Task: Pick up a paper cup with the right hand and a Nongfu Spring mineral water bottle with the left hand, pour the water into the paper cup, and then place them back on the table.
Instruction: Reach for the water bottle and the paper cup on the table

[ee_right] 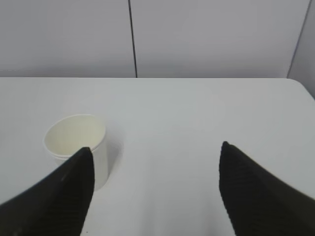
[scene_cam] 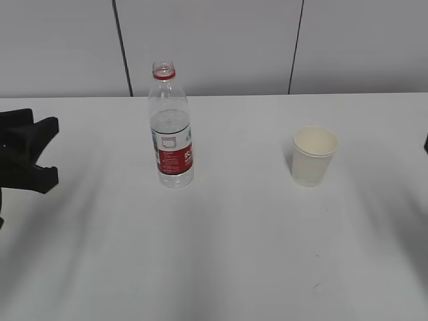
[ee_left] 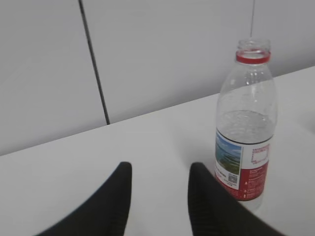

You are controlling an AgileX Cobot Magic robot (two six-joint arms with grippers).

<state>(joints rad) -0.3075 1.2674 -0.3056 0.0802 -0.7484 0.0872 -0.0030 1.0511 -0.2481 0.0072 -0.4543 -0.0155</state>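
The Nongfu Spring bottle stands upright on the white table, left of centre, uncapped, with a red neck ring and a red-and-white label. The white paper cup stands upright to its right, apart from it. My left gripper is open and empty at the left edge, well left of the bottle. In the left wrist view the bottle is ahead and right of the open gripper. My right gripper is wide open and empty, with the cup just beyond its left finger. Only a dark sliver of the right arm shows in the exterior view.
A grey panelled wall runs along the table's far edge. Small dark scuff marks lie on the tabletop in front of the cup. The table's right corner shows in the right wrist view.
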